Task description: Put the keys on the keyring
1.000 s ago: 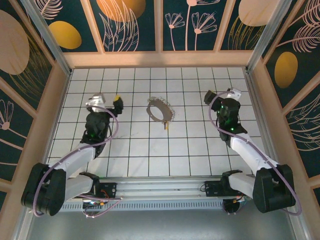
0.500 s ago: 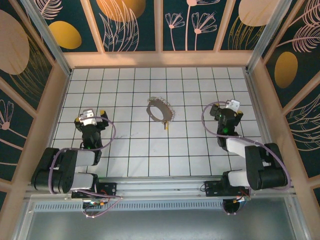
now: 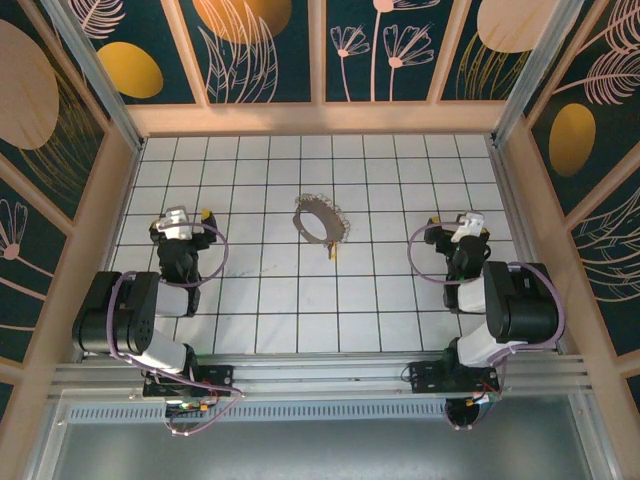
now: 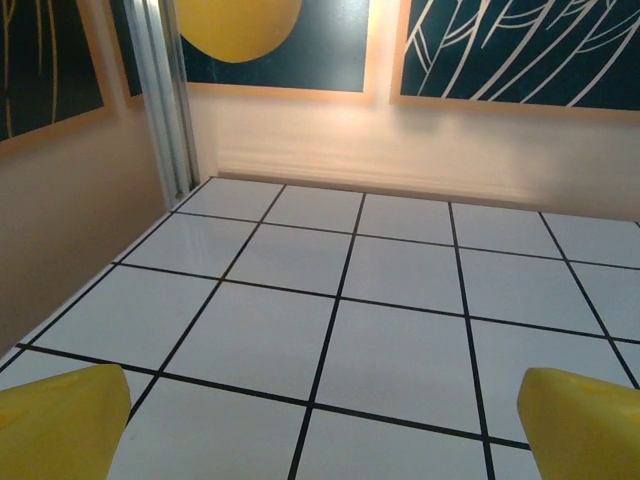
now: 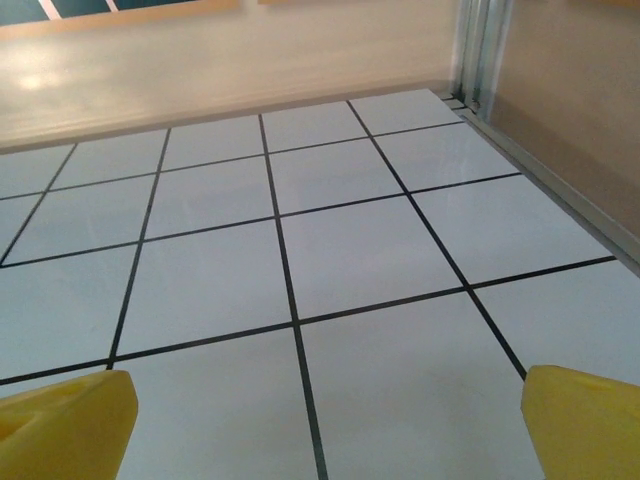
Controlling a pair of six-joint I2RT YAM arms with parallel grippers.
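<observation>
— Where is the ring?
— The ring [image 3: 312, 228] lies in the middle of the white counter [image 3: 380, 300], well apart from both arms. The top view shows it.
— And the key?
— The key [image 3: 332, 250] is a tiny yellow bit on the counter, just outside the ring, by its near edge. It is not on the ring. I cannot tell if they touch.
— What do the wrist views show?
— The fingers up close. The left fingers [image 4: 60, 425] are yellow and spread wide, with bare tiles between them. The right fingers [image 5: 65, 425] are spread wide too and hold nothing.
— And the arms from the top?
— One is at the left side and one at the right, both folded low.
</observation>
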